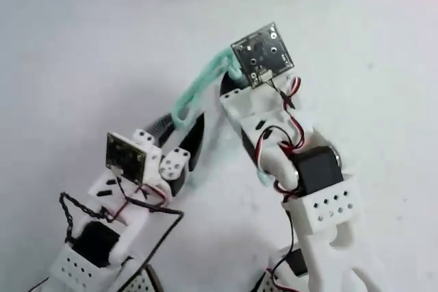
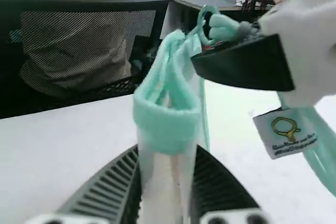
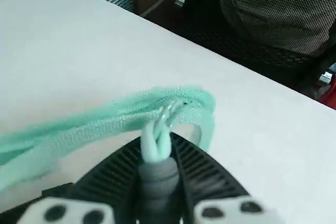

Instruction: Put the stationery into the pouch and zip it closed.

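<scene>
While the left gripper sits clamped w/ both ribbed black jaws on one end of the soft mint-green fabric pouch, the right gripper is pinched tight on the grey-and-mint zip pull at the pouch's other end. Neither pair of jaws shows any gap beyond what it holds.

From the left wrist view, the pouch rises out from between the jaws, folded and bunched, and runs to the other arm's black jaw farther off, where the mint loop of the pull sticks out. A small white tag w/ a yellow mark hangs from the pouch just under that jaw.

From the right wrist view, the pouch fabric trails off sideways from the pull as a long, narrow, crumpled strip. How far the zip is shut: cannot tell.

High view: the left arm comes up from the near-left corner, forearm angled toward the table's middle, w/ the left gripper at its tip. The right arm rises from the near edge, right of centre, elbow bent, wrist leaning toward the far left. The right gripper is just beyond its partner. The pouch stretches diagonally between the two.

Under both arms lies the plain white table. A black mesh chair stands past its far edge.
</scene>
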`<move>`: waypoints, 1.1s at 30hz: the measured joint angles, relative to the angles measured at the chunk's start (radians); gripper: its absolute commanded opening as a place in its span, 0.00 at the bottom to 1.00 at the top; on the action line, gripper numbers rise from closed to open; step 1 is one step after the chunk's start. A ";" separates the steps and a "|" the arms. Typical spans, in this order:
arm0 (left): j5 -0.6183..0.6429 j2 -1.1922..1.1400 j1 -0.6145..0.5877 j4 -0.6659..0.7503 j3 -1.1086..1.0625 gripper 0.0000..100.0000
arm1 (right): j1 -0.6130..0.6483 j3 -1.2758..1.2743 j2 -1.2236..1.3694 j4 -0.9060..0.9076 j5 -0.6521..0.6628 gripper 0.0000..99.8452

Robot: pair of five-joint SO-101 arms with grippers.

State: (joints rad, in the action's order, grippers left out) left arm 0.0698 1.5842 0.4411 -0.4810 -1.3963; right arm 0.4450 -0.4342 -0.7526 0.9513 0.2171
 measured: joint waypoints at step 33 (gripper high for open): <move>-0.038 0.017 0.020 -0.014 0.002 0.02 | 0.193 0.358 0.074 0.328 0.000 0.02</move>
State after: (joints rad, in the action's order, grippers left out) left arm 0.0315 1.6011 0.4611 -0.4948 -1.3947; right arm 0.6383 -0.0767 -0.6790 1.2797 0.2171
